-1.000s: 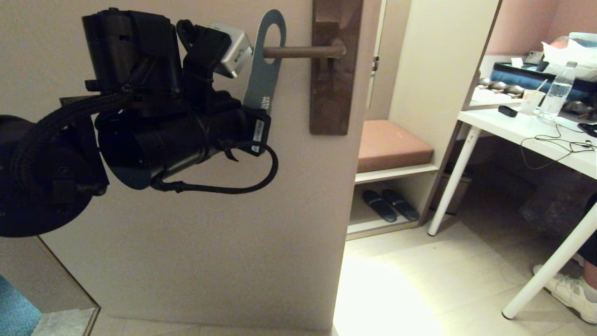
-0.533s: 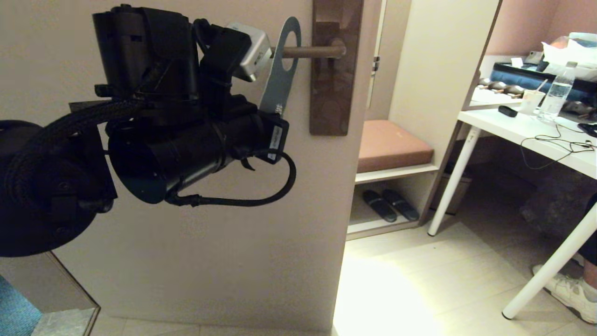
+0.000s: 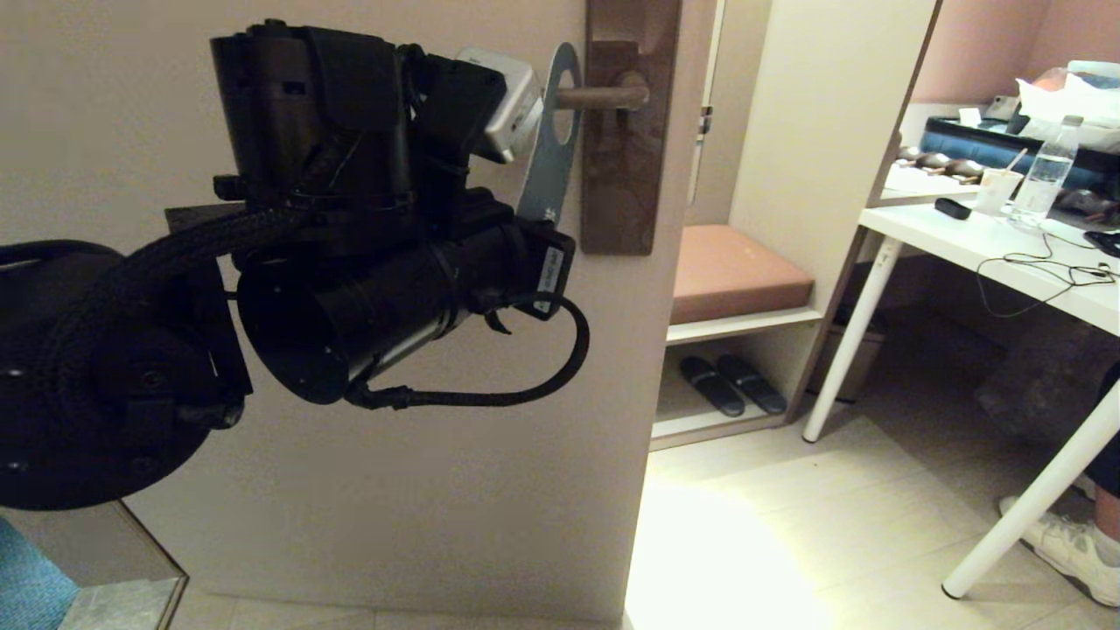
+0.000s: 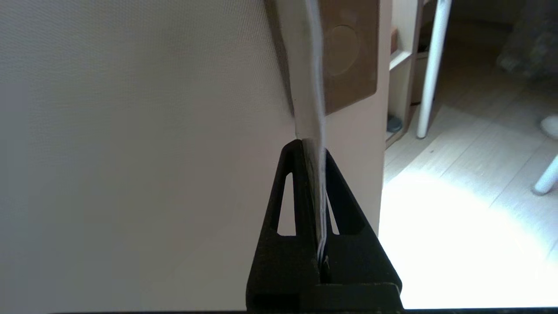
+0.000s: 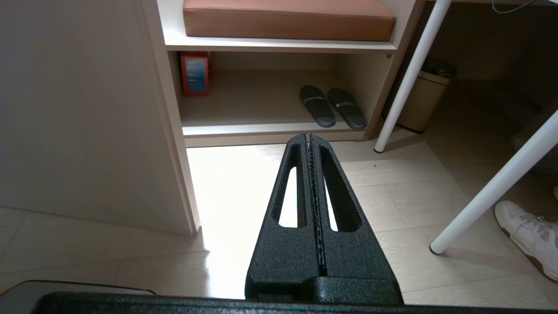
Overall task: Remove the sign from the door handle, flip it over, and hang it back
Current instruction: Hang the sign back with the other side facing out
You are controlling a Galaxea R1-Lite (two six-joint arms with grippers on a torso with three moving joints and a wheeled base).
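The sign (image 3: 549, 166) shows its blue-grey face, nearly edge-on. Its round hole is threaded over the light-brown door handle (image 3: 608, 97), close to the tall brown backplate (image 3: 626, 175). My left arm (image 3: 350, 219) reaches up to the door and hides the sign's lower part and the fingers in the head view. In the left wrist view my left gripper (image 4: 311, 148) is shut on the sign's lower end (image 4: 317, 87), seen edge-on, beside the backplate (image 4: 348, 52). My right gripper (image 5: 309, 136) is shut and empty, held low over the floor, out of the head view.
Right of the door edge (image 3: 652, 350) stands a shelf unit with a brown cushion (image 3: 735, 271) and dark slippers (image 3: 731, 383). A white desk (image 3: 989, 245) with a bottle (image 3: 1046, 179) and cables is at the right. A person's white shoe (image 3: 1072, 547) is under it.
My left arm has moved to the right and slightly down, sliding the sign along the lever bar from near its free end up close to the backplate.
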